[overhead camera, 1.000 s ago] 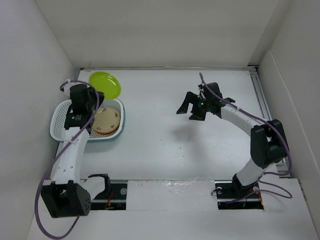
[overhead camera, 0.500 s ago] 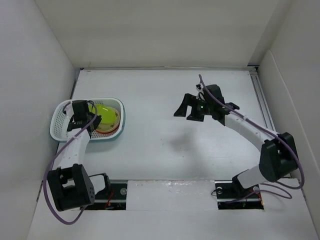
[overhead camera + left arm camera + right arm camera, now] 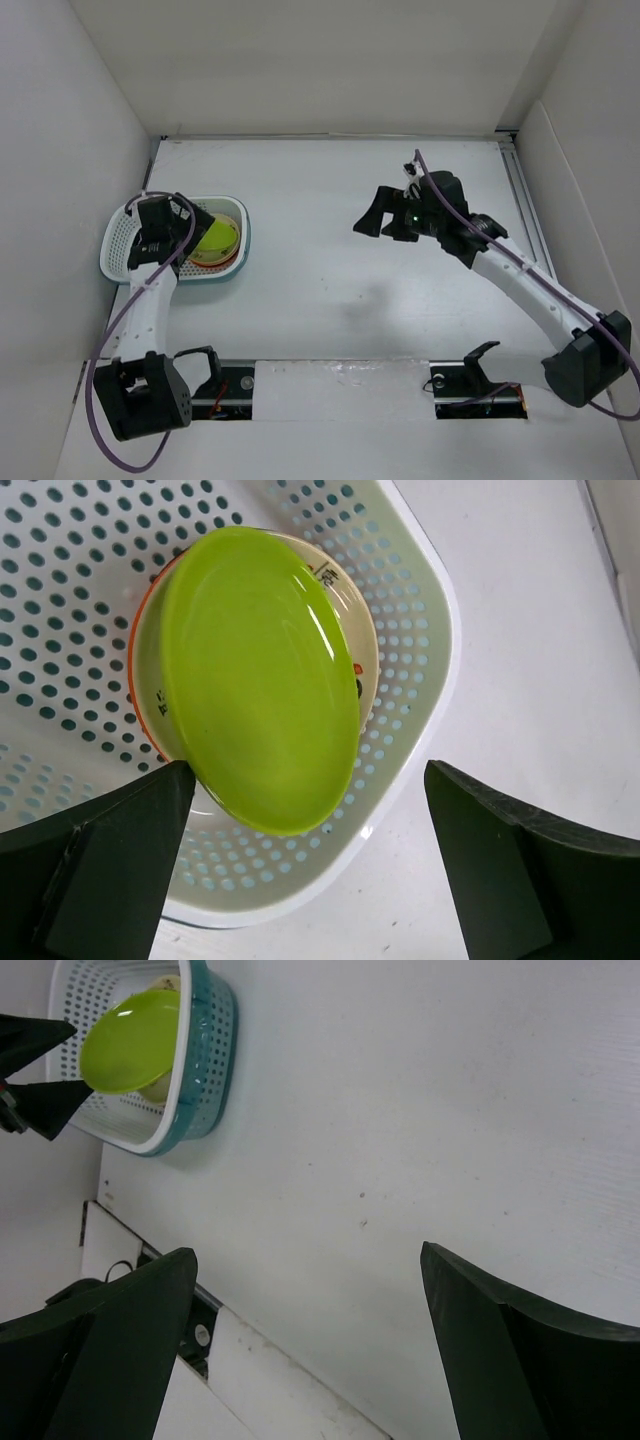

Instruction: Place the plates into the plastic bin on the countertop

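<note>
The lime green plate lies tilted on a stack in the plastic bin. Under it I see a beige plate with dark marks and an orange rim. My left gripper hangs open just above the bin, one finger right at the plate's edge and the other clear of it. From above, the bin sits at the left of the countertop with the lime plate inside and the left gripper over it. My right gripper hovers open and empty over the countertop's middle right.
White walls close off the left, back and right sides. A metal rail runs along the right edge. The arm bases and a white mounting strip line the near edge. The right wrist view also shows the bin far off.
The left gripper carried the lime plate down into the bin, then opened; the plate now rests on the stack. The right arm stretched out and shifted slightly right.
</note>
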`<state>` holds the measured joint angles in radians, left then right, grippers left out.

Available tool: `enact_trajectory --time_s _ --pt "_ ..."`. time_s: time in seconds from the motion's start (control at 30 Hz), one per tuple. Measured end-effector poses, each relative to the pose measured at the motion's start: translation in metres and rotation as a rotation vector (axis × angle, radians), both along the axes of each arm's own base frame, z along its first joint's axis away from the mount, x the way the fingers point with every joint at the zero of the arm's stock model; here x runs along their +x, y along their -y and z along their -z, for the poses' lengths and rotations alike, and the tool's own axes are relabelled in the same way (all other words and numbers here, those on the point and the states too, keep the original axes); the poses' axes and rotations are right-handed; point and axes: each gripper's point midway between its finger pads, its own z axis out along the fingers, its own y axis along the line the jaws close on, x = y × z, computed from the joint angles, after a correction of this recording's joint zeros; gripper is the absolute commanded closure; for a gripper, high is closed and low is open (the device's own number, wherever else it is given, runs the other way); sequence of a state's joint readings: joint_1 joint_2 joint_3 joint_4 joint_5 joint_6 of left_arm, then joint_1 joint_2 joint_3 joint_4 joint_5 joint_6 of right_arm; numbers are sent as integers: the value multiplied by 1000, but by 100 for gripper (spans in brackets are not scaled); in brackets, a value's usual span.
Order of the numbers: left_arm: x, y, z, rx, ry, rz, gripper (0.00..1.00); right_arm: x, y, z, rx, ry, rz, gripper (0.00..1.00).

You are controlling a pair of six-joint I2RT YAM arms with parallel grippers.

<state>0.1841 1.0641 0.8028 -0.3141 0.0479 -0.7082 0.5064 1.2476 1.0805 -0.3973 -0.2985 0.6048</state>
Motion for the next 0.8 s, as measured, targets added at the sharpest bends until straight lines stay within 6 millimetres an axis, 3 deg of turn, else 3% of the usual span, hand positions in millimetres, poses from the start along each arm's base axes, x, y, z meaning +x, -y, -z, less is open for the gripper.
enact_trajectory --time_s 0.13,0.57,0.8 --pt "4 10 -5 34 -29 92 0 -11 8 -17 -44 55 44 1" --pt "-7 27 27 -13 -149 202 0 -47 55 -86 -33 212 154 1" --pt "-19 20 10 22 -111 157 0 -62 67 -108 -22 247 169 1"
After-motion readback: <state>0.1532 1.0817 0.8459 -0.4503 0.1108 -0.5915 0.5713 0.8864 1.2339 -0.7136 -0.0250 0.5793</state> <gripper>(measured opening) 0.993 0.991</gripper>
